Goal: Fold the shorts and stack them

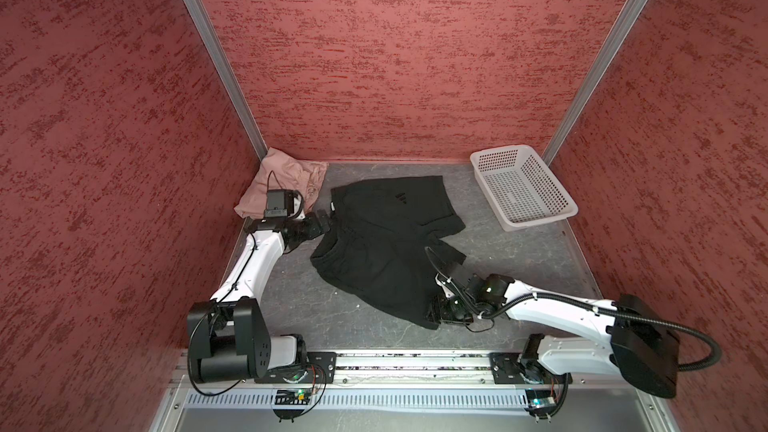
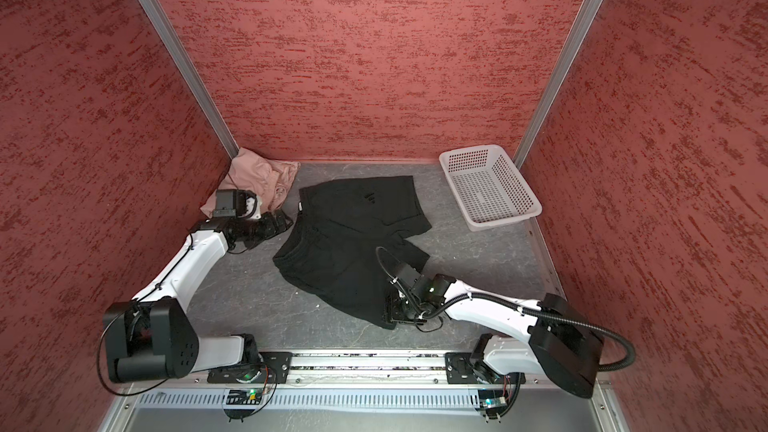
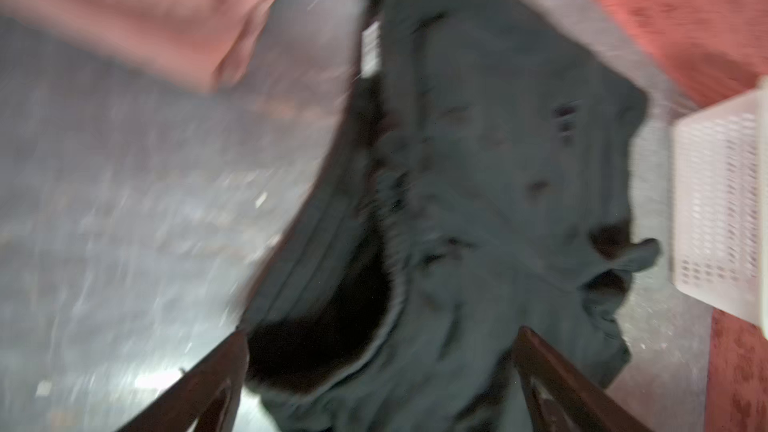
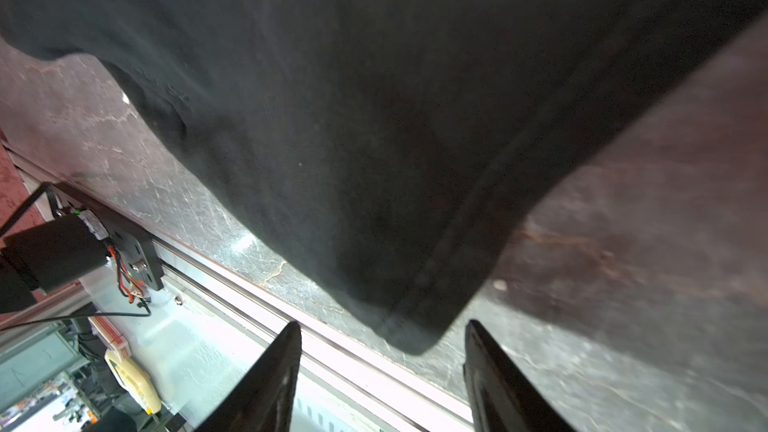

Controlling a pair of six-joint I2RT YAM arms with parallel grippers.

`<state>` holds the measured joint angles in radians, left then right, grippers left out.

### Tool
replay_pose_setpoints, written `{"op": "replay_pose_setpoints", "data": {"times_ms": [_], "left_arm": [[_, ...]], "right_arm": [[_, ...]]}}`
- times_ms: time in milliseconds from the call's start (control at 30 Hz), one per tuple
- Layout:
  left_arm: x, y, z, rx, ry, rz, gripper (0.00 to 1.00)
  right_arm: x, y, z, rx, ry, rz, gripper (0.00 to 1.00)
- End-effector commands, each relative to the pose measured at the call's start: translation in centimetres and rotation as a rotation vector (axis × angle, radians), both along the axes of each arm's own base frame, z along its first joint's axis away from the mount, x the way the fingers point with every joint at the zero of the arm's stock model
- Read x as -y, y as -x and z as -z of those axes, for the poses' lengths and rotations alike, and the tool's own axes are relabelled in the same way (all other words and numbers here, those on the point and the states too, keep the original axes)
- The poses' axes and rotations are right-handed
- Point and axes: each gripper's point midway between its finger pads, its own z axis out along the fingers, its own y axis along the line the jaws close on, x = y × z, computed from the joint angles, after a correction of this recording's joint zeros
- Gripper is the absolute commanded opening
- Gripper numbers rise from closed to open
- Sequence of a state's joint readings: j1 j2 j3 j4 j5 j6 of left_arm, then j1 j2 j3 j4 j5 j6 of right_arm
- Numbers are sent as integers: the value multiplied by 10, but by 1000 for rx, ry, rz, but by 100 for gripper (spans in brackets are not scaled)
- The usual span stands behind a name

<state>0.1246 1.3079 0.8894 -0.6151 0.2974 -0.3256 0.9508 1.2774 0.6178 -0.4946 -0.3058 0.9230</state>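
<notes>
Gaping of right jaws: parted moderately wide and clamping nothing; the fingers [image 4: 274, 380] flank the hem corner [image 4: 415, 334] of the black shorts [image 1: 382, 251], which lies free on the desk [image 1: 291, 313].
Left jaws: spread to the full, nothing clamped; the gathered waistband [image 3: 392, 268] lies just ahead of them, though that wrist view is blurred.
Black shorts, position: mid-desk, unfolded; logo leg [image 1: 401, 197] flat toward 12 o'clock, the other leg running to 5 o'clock with the right jaws at its tip; left jaws at 9 o'clock.
Pink shorts [image 1: 274, 176]: folded in the 10 o'clock corner, just beside the left wrist.
Basket [image 1: 544, 184]: 2 o'clock corner, apart from both pairs.
Risk, right side: the hem lies flat on the desk, so a closing pinch may take the top layer only, or scrape the desk and miss.
Risk, left side: the waistband mouth gapes; a one-layer pinch would probably open the shorts like a bag and skew the fold.
Risk, crotch bunch [image 1: 446, 243]: at 3 o'clock, likely to be trapped inside any fold.
Risk, cable loop [image 1: 432, 257]: it arches over the near leg and could snag cloth.
Risk, neighbour: a left-arm sweep could drag the pink pair.
</notes>
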Motion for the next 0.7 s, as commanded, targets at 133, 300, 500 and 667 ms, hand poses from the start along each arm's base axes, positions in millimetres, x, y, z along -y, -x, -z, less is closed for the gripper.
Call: {"op": "replay_pose_setpoints", "data": {"times_ms": [133,300,500,667], "left_arm": [[7,20,18,29,175,-75,99],[10,34,35,-13,188,-73,99],[12,52,54,-61,200,-113,98],[12,45,58,-23,224,-129,90]], "right_arm": [[-4,-4,10,12,3,36,39],[17,-3,6,27,71,80,0],[21,-6,-9,63,27,139,0],[30,-1,-10,56,36,150,0]]}}
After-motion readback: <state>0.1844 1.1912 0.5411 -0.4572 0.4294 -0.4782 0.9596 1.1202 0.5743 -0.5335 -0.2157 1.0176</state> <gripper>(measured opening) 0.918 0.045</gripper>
